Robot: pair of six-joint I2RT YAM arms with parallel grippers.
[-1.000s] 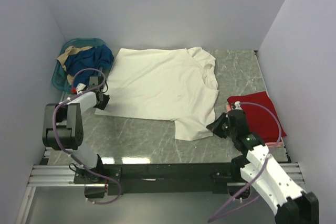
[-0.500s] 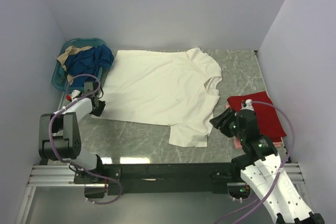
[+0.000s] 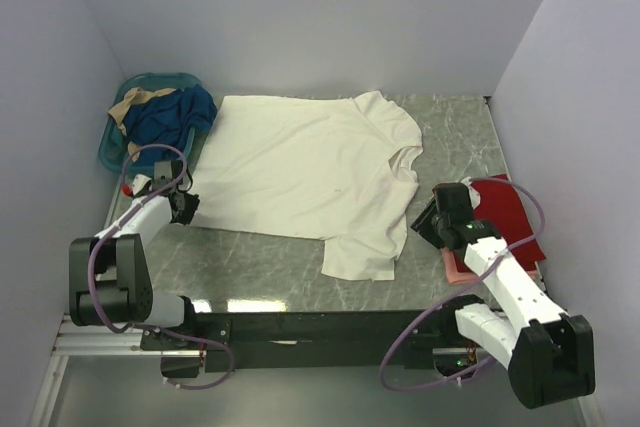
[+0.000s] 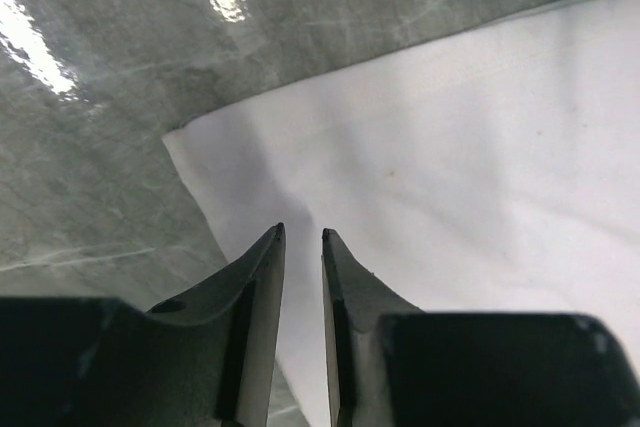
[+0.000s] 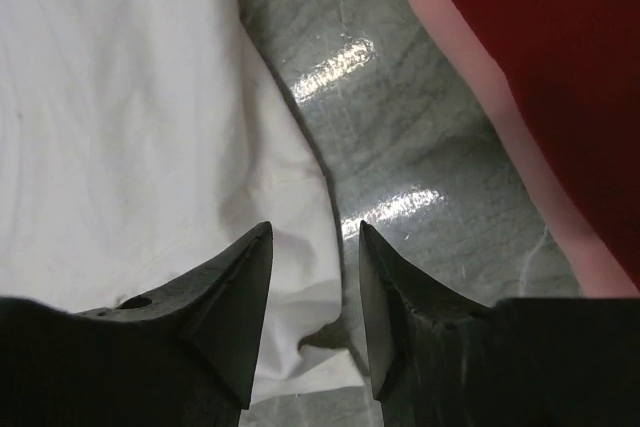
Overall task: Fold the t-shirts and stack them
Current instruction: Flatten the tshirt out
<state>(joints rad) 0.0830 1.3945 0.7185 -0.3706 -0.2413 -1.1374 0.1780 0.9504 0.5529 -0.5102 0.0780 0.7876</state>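
The right gripper (image 5: 315, 227) has just let go. A second ago it was closed at the near sleeve of the large cream-white short-sleeved t-shirt (image 3: 310, 172). Now its fingers stand apart with nothing between them, and the sleeve edge lies loose under them on the grey marble worktop (image 3: 260, 262). The arm has drawn back a little toward the folded red t-shirt (image 3: 505, 212) and the pink t-shirt (image 3: 455, 265) under it.

In the same second the cream-white shirt moved slightly to the left and now lies flatter, spread across the middle of the worktop.

The left gripper (image 4: 300, 232) stays over the near left hem corner with narrow fingers. I cannot tell if they pinch the cloth.

I think the spreading is finished and the first fold can begin.
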